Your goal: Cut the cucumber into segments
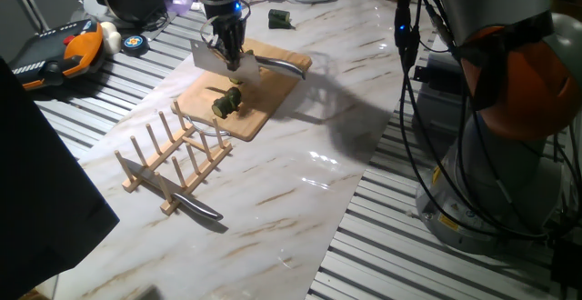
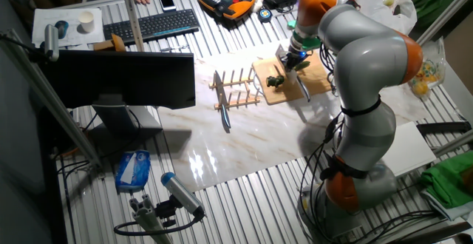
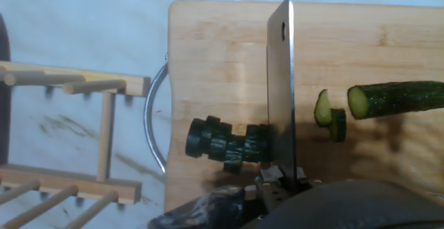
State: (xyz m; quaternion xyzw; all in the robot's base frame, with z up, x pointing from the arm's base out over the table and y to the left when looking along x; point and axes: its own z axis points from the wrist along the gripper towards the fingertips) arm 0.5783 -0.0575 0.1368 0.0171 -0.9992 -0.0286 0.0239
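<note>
Cutting stage, with the wooden board as landmark. The end effector hangs over the board with its fingers clamped on the top of a cleaver's blade, edge down across the board's middle; you can see the grip only partly in the hand view, but the jaws appear closed on the blade. In that view, on one side of the blade lies the uncut remainder of the cucumber, a dark green length with a pale cut face, reaching toward the board's edge. Just beside that face rest two thin slices. On the other side of the blade, nearer the board's metal handle, sits a row of segments packed together and touching the blade. Beyond that handle, on the desk, stands a wooden rack with a second knife lying along its base. Judge the task partly done: several pieces are off, yet a good length of cucumber is whole, so you should expect further strokes. How thick each remaining segment must be cannot be told from these views.
</note>
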